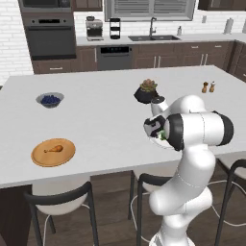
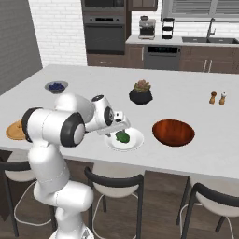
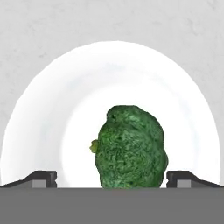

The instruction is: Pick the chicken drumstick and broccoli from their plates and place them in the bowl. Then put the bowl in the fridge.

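The dark green broccoli (image 3: 131, 148) lies on the white plate (image 3: 52, 122). My gripper (image 3: 113, 179) is open right above it, one fingertip (image 3: 41, 178) on each side, not touching. From the right base view the gripper (image 2: 113, 133) hangs over the white plate (image 2: 133, 142) above the broccoli (image 2: 123, 136). The reddish-brown bowl (image 2: 173, 132) sits empty just right of that plate. The chicken drumstick (image 1: 54, 149) rests on the tan wooden plate (image 1: 53, 153) at the island's front left. The fridge is out of view.
A grey bowl of blueberries (image 1: 50, 100) sits at the left rear of the island, a black succulent pot (image 2: 141, 92) behind the white plate, two shakers (image 2: 217, 98) at the far right. Black stools (image 1: 62, 197) line the island's near edge.
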